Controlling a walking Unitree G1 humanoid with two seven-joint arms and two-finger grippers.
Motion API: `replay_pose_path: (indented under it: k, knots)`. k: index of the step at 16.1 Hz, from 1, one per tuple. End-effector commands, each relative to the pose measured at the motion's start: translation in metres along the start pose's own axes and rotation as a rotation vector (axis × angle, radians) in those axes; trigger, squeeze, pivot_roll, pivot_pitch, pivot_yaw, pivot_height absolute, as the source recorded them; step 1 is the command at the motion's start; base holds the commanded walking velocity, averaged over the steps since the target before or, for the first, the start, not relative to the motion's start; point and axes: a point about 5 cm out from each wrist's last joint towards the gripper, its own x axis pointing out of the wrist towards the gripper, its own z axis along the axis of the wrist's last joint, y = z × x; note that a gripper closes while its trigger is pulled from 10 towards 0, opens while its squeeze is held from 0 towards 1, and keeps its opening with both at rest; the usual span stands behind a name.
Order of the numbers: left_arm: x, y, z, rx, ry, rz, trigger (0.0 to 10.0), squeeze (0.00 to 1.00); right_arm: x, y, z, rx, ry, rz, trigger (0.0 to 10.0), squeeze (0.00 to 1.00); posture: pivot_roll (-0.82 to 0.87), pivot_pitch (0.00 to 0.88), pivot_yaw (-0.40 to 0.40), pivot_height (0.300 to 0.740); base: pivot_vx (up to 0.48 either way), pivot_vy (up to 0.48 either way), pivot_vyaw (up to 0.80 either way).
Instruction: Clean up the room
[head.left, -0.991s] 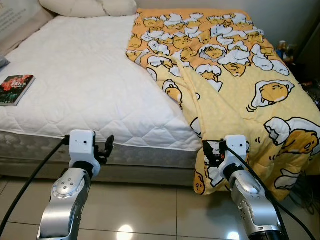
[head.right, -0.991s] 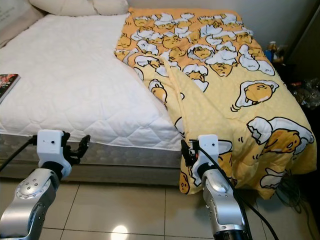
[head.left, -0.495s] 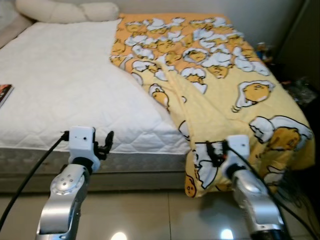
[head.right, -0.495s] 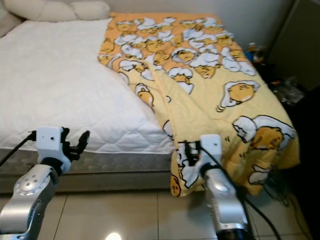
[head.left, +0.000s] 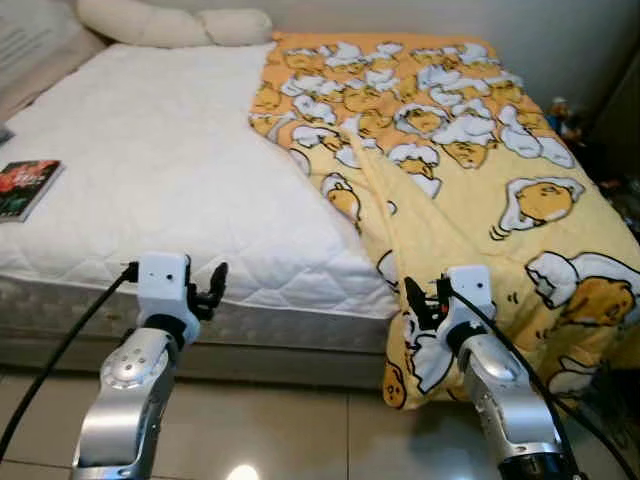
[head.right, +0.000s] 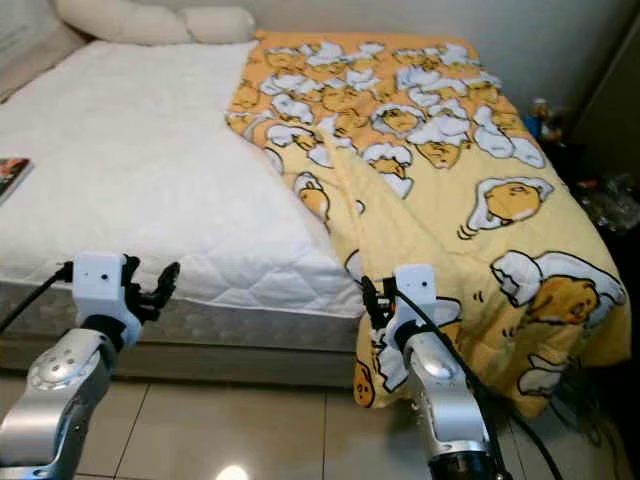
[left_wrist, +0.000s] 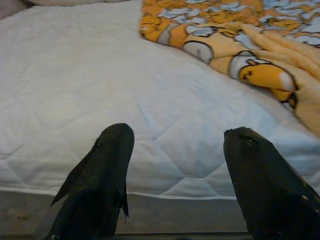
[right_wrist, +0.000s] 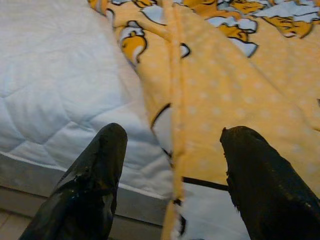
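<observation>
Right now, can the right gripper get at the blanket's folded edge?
Probably yes: the right gripper is open, facing the yellow blanket edge draped over the mattress corner, nothing between.

Bare white mattress (head.left: 170, 170) lies open from 9 to 12 o'clock, apart from a book (head.left: 27, 187) at 10; a rumpled yellow blanket (head.left: 470, 170) covers 12 to 3.

My black fingers (left_wrist: 102, 175) frame a white quilted mattress (head.left: 170, 170). Right of frame, a yellow blanket (head.left: 480, 180) printed with white-and-yellow egg cartoons. Cream pillows (head.left: 170, 22) upper left.
</observation>
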Motion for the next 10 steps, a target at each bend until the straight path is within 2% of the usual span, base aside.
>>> replay_pose_path:
  k: [1, 2, 5, 10]
  knots:
    - [0.0010, -0.0005, -0.0004, -0.002, 0.001, -0.006, 10.0, 0.00, 0.0004, -0.0017, -0.0004, -0.008, 0.004, -0.007, 10.0, 0.00, -0.03, 0.000, 0.026, 0.740, 0.326, 0.000, 0.00]
    - [0.0010, -0.0008, -0.0007, -0.002, 0.001, -0.007, 10.0, 0.00, 0.0005, -0.0023, -0.0013, -0.004, 0.015, -0.011, 10.0, 0.00, -0.03, 0.000, 0.026, 0.740, 0.322, 0.000, 0.00]
    - [0.0012, -0.0005, -0.0010, -0.001, 0.000, -0.009, 10.0, 0.00, 0.0007, -0.0019, -0.0017, -0.008, 0.014, -0.007, 10.0, 0.00, -0.03, 0.000, 0.028, 0.740, 0.326, 0.000, -0.80]
    - [0.0014, 0.0022, -0.0016, 0.003, 0.001, -0.008, 10.0, 0.00, 0.0020, -0.0009, -0.0017, -0.018, 0.007, -0.007, 10.0, 0.00, -0.02, 0.000, 0.032, 0.740, 0.325, 0.000, 0.00]
